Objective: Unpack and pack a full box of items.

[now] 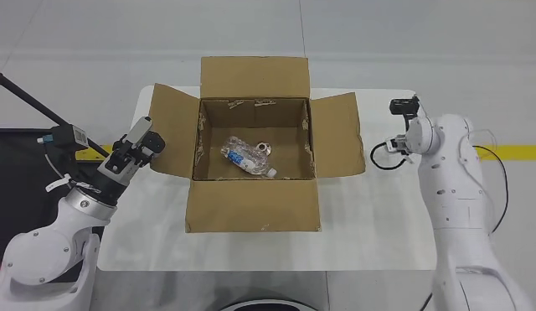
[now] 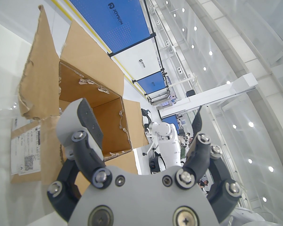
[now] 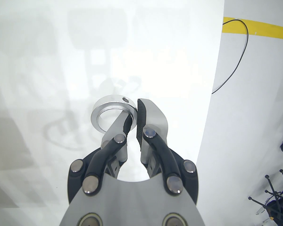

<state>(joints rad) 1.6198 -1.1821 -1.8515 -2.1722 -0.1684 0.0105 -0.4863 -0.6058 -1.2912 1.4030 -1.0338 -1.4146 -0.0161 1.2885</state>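
An open cardboard box (image 1: pixel 254 206) stands in the middle of the white table, all flaps folded out. Inside lies a clear plastic bottle (image 1: pixel 247 160) with a small round item (image 1: pixel 264 148) beside it. My left gripper (image 1: pixel 144 139) hovers just outside the box's left flap, open and holding nothing (image 2: pixel 141 109); the box (image 2: pixel 92 81) lies ahead of it. My right gripper (image 3: pixel 134 114) is shut on the rim of a silver metal ring (image 3: pixel 108 100), held just above the table to the right of the box, under the right arm (image 1: pixel 419 133).
White table (image 1: pixel 385 227) with bare room on the right side and along the front. The table's right edge (image 3: pixel 214 95) runs close to the ring. A black cable (image 1: pixel 377 158) hangs by the right arm. A shipping label (image 2: pixel 26 149) is stuck on the box's outer wall.
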